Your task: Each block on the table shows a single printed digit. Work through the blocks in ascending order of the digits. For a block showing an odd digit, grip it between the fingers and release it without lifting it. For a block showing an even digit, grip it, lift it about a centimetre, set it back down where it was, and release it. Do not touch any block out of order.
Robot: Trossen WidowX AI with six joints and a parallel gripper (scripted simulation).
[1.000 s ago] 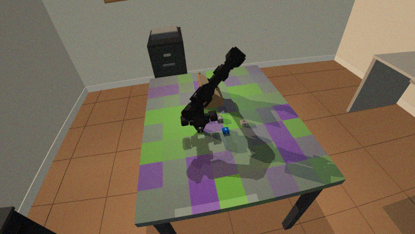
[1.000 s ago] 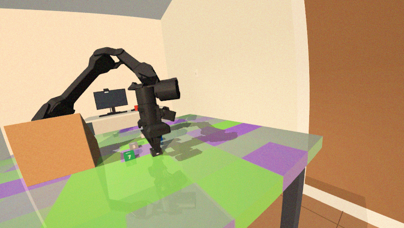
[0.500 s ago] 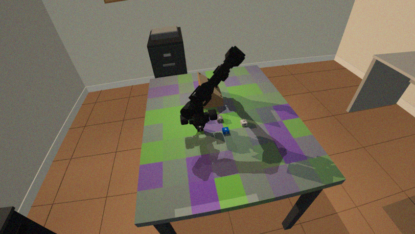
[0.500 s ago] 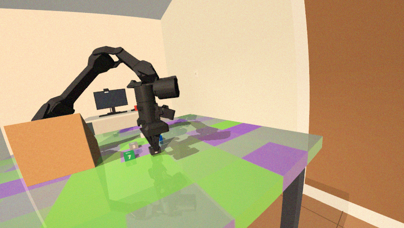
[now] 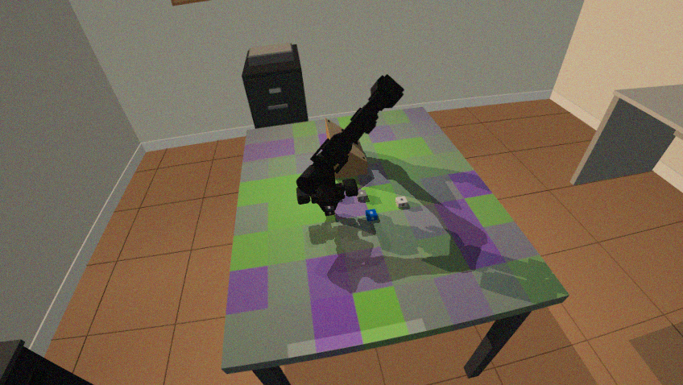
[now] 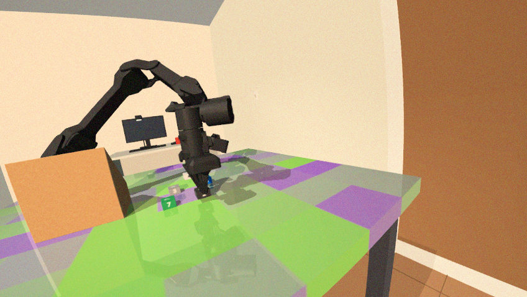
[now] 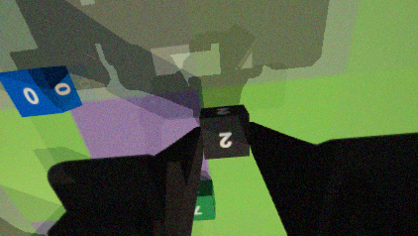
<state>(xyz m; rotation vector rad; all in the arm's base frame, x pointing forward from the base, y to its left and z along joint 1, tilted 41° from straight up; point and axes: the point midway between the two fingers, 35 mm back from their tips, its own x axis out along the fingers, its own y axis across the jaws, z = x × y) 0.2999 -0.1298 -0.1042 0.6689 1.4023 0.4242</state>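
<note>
Black block marked 2 (image 7: 225, 133) pinched between the dark fingers of the tool (image 7: 224, 149) — closed partway on its two sides, pointing straight down over the tabletop (image 5: 267, 287). Blue 0 block (image 7: 37, 91) well apart on a green and purple patch; green 7 block (image 6: 168, 203) just beside the tool. Patchwork of green, purple, grey squares — brown box (image 6: 66, 191) nearby, tiled floor (image 5: 143, 287), filing cabinet (image 5: 275, 85) at the wall.

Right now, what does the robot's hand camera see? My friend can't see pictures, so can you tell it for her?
The gripper is shut on a black block printed with a 2, one dark finger on each side. A blue block marked 0 sits at upper left, and a green block peeks out below, on a green, purple and grey table.
</note>
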